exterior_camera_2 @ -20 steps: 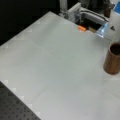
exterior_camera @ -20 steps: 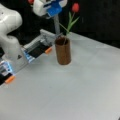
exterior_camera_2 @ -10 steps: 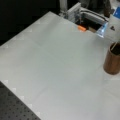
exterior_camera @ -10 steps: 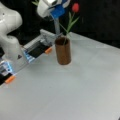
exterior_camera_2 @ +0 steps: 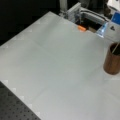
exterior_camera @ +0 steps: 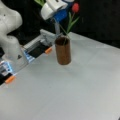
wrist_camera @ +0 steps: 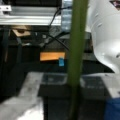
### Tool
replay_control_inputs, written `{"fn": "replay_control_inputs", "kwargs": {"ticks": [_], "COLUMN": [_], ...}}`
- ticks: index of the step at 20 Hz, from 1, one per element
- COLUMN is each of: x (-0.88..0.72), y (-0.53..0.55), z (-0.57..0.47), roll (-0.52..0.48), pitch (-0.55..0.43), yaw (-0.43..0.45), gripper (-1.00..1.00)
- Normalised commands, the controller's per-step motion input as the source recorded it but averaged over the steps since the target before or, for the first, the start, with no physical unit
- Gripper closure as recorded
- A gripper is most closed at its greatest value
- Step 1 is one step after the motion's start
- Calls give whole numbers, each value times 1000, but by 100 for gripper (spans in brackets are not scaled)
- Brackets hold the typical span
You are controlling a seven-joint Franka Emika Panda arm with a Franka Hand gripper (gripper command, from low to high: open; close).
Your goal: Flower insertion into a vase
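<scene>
A: Where is the plain brown cylindrical vase [exterior_camera: 62, 51]?
B: Upper middle of the white worktop [exterior_camera: 82, 90], red flower [exterior_camera: 75, 8] stem already inside.
A: The white-and-blue gripper [exterior_camera: 58, 23]?
B: Top, above the vase; jaws shut on the flower's stem. Insertion step seems underway.

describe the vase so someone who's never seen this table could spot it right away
On the white table, look just below the end effector. The vase is the plain brown upright cylinder, the only one, with a green-stemmed red flower rising from its mouth.
</scene>
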Motion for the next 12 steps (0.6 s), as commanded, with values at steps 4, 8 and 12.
{"fn": "replay_control_inputs", "kwargs": {"ticks": [4,8,12], "x": [104,156,245], "y": [-26,34,81], "z": [107,115,74], "roll": [-123,-146,-150], "pitch": [304,380,381], "yaw": [18,43,70], "gripper": [100,100,100]}}
